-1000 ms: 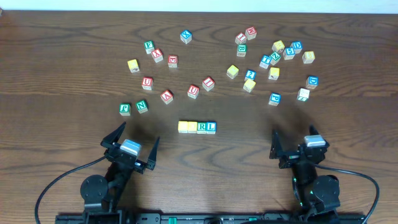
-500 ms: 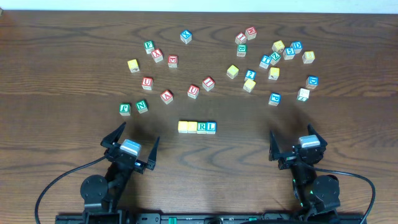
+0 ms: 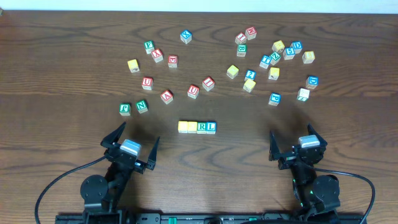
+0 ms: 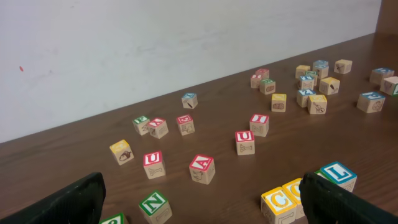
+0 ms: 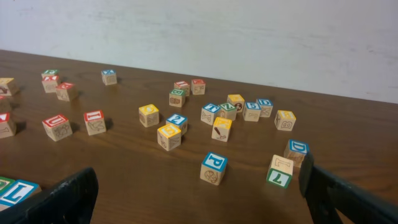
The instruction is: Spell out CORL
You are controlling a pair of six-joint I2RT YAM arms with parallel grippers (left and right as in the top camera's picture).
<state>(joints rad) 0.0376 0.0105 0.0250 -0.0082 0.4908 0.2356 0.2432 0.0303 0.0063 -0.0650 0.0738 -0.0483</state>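
Observation:
Four blocks stand in a touching row at the table's middle: a yellow C [image 3: 183,127], a yellow O [image 3: 192,127], a green R [image 3: 202,127] and a blue L [image 3: 211,127]. The left wrist view shows the C [image 4: 278,201], part of the O [image 4: 292,190] and the L [image 4: 337,173]; the R is hidden behind a finger. My left gripper [image 3: 130,147] is open and empty, near the front edge, left of the row. My right gripper [image 3: 297,144] is open and empty at the front right. Both sets of fingers frame the wrist views [image 4: 205,202] [image 5: 199,193].
Loose letter blocks are scattered across the far half. Green N [image 3: 142,106] and another green block [image 3: 125,109] lie front left. Red U [image 3: 193,91] and red I [image 3: 208,83] are behind the row. Blue P [image 5: 214,168] and green 7 [image 5: 280,172] lie ahead of the right gripper.
The right gripper shifted slightly left between one second ago and half a second ago. Nothing has moved since. The blocks are unchanged.

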